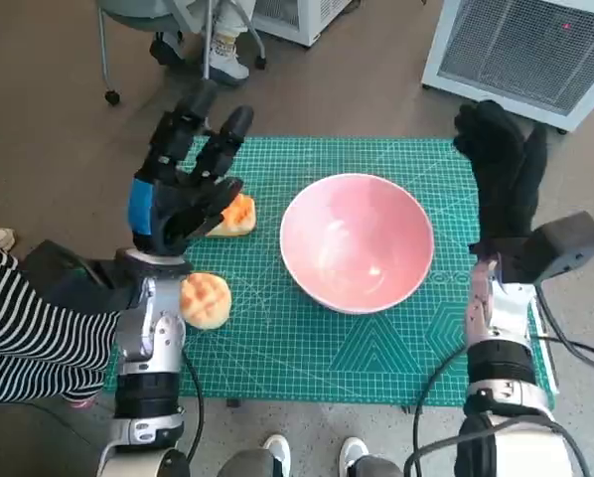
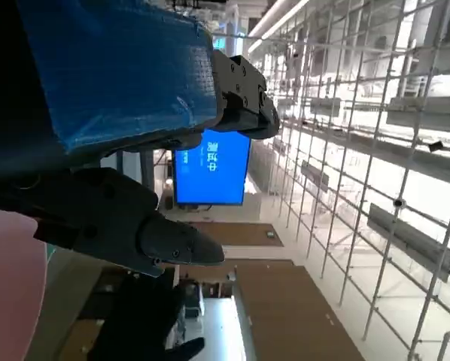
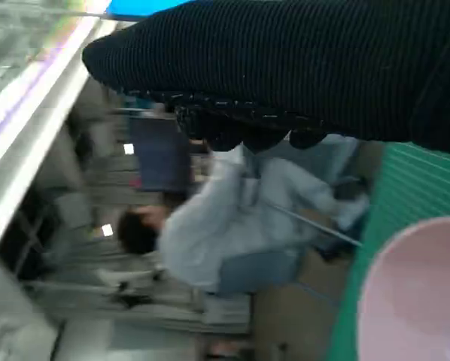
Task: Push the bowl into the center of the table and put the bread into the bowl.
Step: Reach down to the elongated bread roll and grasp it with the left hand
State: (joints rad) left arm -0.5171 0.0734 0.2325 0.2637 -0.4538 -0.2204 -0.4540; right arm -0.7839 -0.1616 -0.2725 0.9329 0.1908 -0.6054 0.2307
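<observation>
Bowl [image 1: 357, 241] sits empty beside two breads [image 1: 206, 299].

Brown floor [image 1: 69, 89] all around my table, which is covered by a green gridded cutting mat [image 1: 376, 348]. White unit with a grey vent grille [image 1: 525, 50] stands on the floor beyond the far right corner. Wheeled chair base [image 1: 108, 94] and a person's white shoes [image 1: 222, 60] beyond the far left. Striped sleeve [image 1: 19, 328] of a person at my near left. Left wrist view: long hall, white wire-grid racking [image 2: 375, 150], bright ceiling light strips [image 2: 285, 15], blue lit screen [image 2: 210, 169]. Right wrist view, blurred: a seated person in pale clothing [image 3: 225, 226].
</observation>
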